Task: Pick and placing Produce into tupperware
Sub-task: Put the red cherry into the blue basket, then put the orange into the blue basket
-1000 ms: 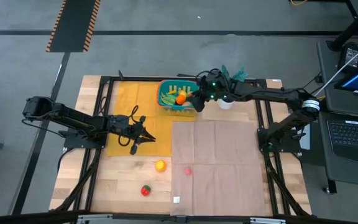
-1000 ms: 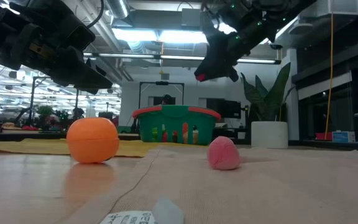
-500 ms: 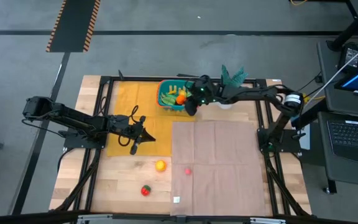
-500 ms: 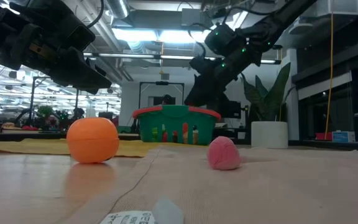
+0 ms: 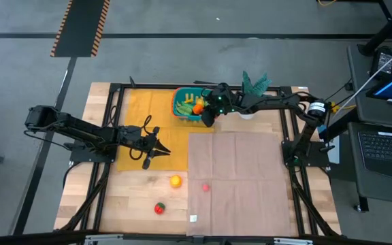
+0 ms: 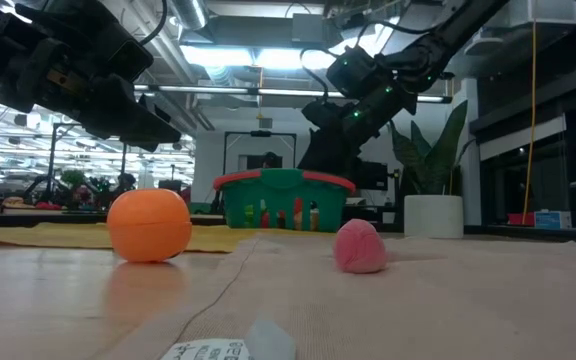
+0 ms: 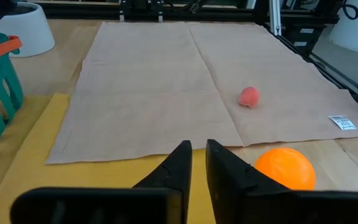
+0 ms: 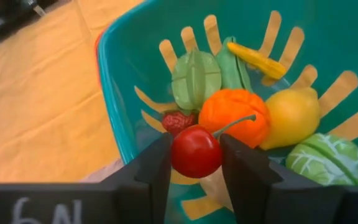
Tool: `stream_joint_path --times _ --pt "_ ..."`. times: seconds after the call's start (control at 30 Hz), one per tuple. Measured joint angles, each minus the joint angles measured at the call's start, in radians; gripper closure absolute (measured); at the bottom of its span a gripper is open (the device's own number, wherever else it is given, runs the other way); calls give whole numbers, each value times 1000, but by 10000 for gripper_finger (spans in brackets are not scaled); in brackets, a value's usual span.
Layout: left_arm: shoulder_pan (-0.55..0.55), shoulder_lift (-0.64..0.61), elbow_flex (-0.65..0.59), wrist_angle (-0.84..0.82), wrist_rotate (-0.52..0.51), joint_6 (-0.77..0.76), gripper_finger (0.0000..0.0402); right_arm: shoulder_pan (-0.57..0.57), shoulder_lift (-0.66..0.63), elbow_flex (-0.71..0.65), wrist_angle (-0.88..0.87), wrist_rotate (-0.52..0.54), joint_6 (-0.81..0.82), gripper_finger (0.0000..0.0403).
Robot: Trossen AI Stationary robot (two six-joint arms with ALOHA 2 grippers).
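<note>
The teal tupperware basket stands on the yellow mat at the table's far side. It holds an orange piece, a lemon and green pieces. My right gripper hangs over the basket's right end, shut on a small red cherry. My left gripper is shut and holds nothing above the mat's near edge. Loose produce rests on the table: an orange ball, a pink piece and a red-green piece. My right gripper pinches the round body of the cherry between its two fingers, one on each side. The fingers slant down from the table's right side. The cherry hangs clear above the produce in the basket, and its thin stem sticks out past the fingers.
A white pot with a green plant stands just right of the basket. A beige cloth covers the table's right half, and a small white label lies near the front edge.
My right gripper has come down toward the basket and a little toward the table's left, still holding the red cherry. It slowed almost to a stop in the last half second.
</note>
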Motion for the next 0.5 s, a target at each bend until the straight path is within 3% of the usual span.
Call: stream_joint_path --times 0.5 --pt "0 0 0 0 0 0 326 0 -2 0 33 0 -8 252"
